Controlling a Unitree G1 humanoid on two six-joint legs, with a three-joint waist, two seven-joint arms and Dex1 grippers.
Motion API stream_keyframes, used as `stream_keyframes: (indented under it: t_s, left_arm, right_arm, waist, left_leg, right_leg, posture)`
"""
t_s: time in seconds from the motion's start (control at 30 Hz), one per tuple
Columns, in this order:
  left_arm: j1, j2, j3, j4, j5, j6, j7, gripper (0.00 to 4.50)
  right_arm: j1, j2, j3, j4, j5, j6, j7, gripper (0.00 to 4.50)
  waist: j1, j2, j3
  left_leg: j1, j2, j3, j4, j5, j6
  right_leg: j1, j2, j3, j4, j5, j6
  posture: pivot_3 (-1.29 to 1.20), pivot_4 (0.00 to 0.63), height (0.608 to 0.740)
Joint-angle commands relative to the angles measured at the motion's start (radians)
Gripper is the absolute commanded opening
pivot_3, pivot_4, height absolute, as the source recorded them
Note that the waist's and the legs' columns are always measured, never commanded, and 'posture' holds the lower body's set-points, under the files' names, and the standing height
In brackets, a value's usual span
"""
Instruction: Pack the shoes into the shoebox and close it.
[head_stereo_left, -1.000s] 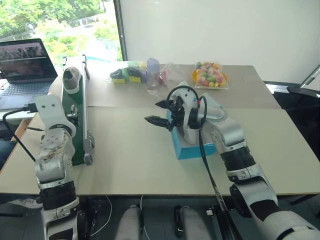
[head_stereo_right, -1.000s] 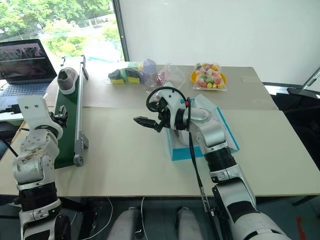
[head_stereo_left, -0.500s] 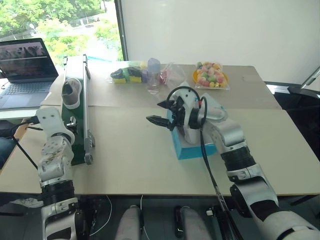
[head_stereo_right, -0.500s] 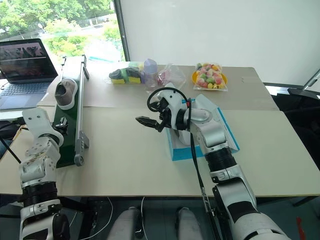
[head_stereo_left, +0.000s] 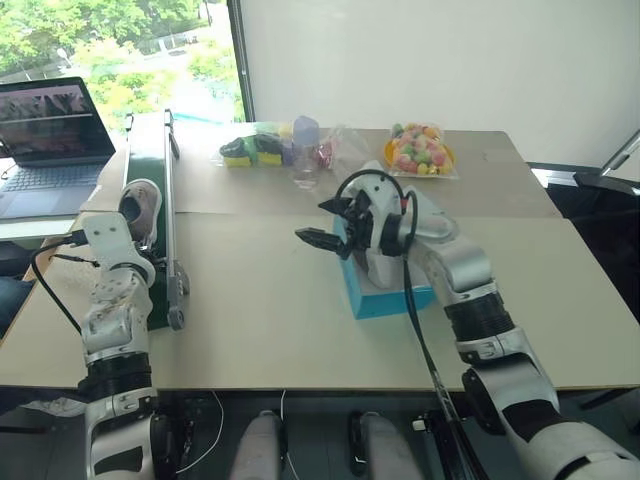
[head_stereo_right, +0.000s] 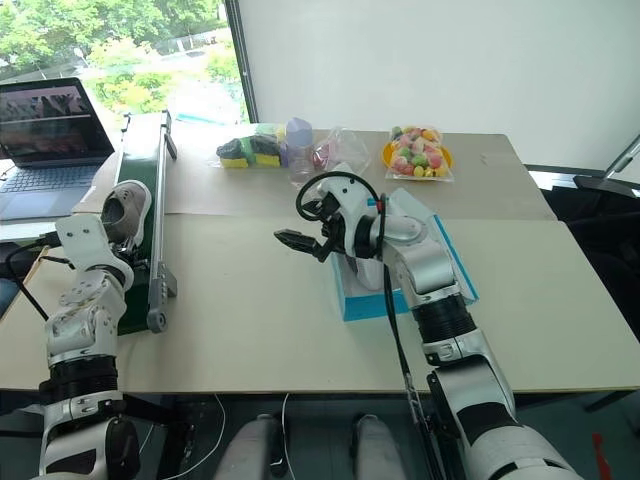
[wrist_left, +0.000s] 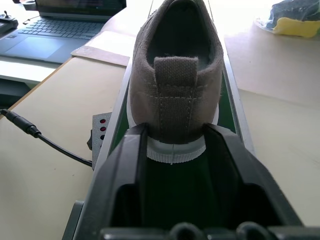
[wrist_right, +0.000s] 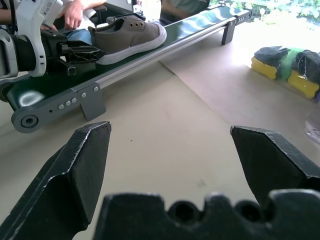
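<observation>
A grey shoe (head_stereo_left: 140, 205) with a whitish sole lies on the green conveyor belt (head_stereo_left: 150, 140) at the left of the table, heel toward me. My left gripper (wrist_left: 175, 137) is at that heel, its two fingers pressed against the sole on either side. The turquoise shoebox (head_stereo_left: 385, 295) stands open at mid-table, partly hidden behind my right arm. My right gripper (head_stereo_left: 322, 222) hovers over the bare tabletop just left of the box, fingers spread wide with nothing between them.
A laptop (head_stereo_left: 45, 125) sits at the far left. Packed sponges (head_stereo_left: 250, 148), a bottle (head_stereo_left: 305, 150) and a plate of coloured sweets (head_stereo_left: 420, 150) line the table's back. A person's hand (wrist_right: 75, 15) shows beyond the conveyor. A black cable (wrist_left: 50, 145) runs beside the belt.
The shoe has ridden down the belt toward me. My left gripper has sunk a little and closed onto its heel. The right arm has stayed put.
</observation>
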Motion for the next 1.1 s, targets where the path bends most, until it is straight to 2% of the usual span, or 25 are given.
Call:
stream_keyframes:
  t_s: [0.03, 0.07, 0.73, 1.1]
  left_arm:
    - [-0.021, -0.005, 0.011, 0.003, -0.026, 0.000, 0.000, 0.44]
    - [-0.022, -0.006, 0.010, 0.001, -0.029, -0.003, 0.000, 0.01]
    - [-0.026, -0.016, 0.015, -0.032, -0.044, -0.038, 0.009, 0.01]
    - [-0.048, 0.005, -0.043, -0.096, -0.017, -0.112, -0.006, 0.01]
  right_arm:
    - [-0.012, -0.006, -0.031, -0.044, 0.012, 0.008, -0.007, 4.50]
    - [-0.012, -0.007, -0.030, -0.044, 0.012, 0.009, -0.007, 4.50]
    - [-0.013, -0.008, -0.034, -0.044, 0.014, 0.017, -0.014, 4.50]
    - [-0.011, -0.004, -0.038, -0.042, 0.013, 0.021, -0.018, 4.50]
  waist:
    - [0.001, 0.000, 0.000]
    - [0.001, 0.000, 0.000]
    - [0.004, 0.000, 0.000]
    - [0.004, 0.000, 0.000]
  left_leg:
    - [0.000, 0.000, 0.000, 0.000, 0.000, 0.000]
    - [0.000, 0.000, 0.000, 0.000, 0.000, 0.000]
    - [0.000, 0.002, -0.001, -0.004, 0.000, 0.000]
    - [-0.002, 0.002, -0.001, -0.004, 0.000, 0.000]
  right_leg:
    - [0.000, 0.000, 0.000, 0.000, 0.000, 0.000]
    - [0.000, 0.000, -0.001, 0.000, 0.001, -0.001]
    - [0.000, -0.001, -0.006, -0.001, 0.003, -0.004]
    - [0.000, -0.001, -0.006, -0.005, 0.003, -0.004]
  posture:
    - [0.00, 0.150, 0.739]
    - [0.00, 0.150, 0.739]
    - [0.00, 0.150, 0.739]
    - [0.00, 0.150, 0.739]
